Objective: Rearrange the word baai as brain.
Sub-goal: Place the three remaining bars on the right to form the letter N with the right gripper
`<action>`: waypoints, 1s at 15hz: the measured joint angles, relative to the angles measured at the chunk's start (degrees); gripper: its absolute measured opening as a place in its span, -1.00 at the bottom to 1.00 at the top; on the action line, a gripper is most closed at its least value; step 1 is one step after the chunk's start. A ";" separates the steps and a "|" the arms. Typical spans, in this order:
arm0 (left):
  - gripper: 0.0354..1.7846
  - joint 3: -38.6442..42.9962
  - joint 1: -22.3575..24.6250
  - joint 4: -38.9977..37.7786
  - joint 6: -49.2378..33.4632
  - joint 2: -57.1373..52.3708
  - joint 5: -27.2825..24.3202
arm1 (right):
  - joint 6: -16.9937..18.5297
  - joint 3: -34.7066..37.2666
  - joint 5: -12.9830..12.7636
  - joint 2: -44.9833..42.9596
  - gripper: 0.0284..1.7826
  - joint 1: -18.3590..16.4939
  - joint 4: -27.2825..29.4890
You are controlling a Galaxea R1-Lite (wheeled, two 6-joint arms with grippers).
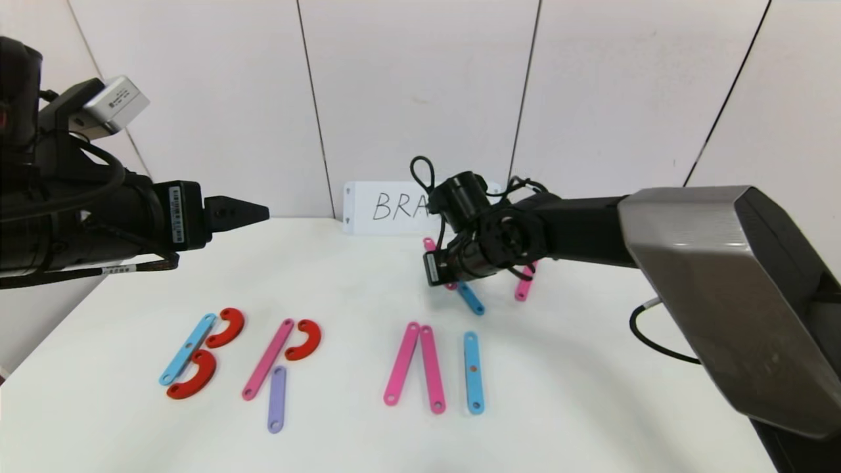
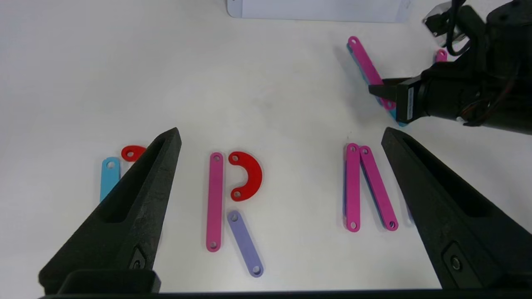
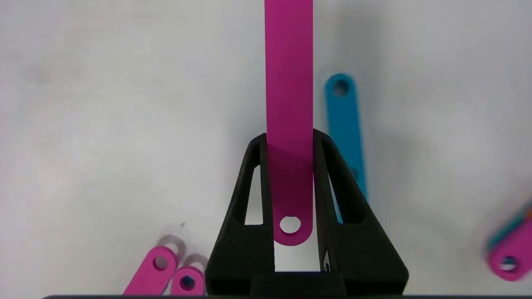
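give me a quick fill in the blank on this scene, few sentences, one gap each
The right gripper is shut on a ____ strip.
The strip slanting below the red half-ring of the second letter is ____.
The left gripper, hovering above the letters, has its jaws ____.
The white card stands at the table's ____ edge.

Missing words: pink; purple; open; far

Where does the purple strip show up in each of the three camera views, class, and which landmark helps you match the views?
Head view: purple strip lies near the front of the table, just below the long pink strip of the R.
Left wrist view: it sits between the open left gripper's fingers, slanting off the red half-ring.
Right wrist view: not in it.
Shared landmark: that pink strip and red half-ring.
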 joint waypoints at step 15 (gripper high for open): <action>0.89 -0.17 -0.04 0.11 0.00 0.05 -0.91 | 12.65 8.02 -7.19 -24.48 -0.69 -2.21 24.55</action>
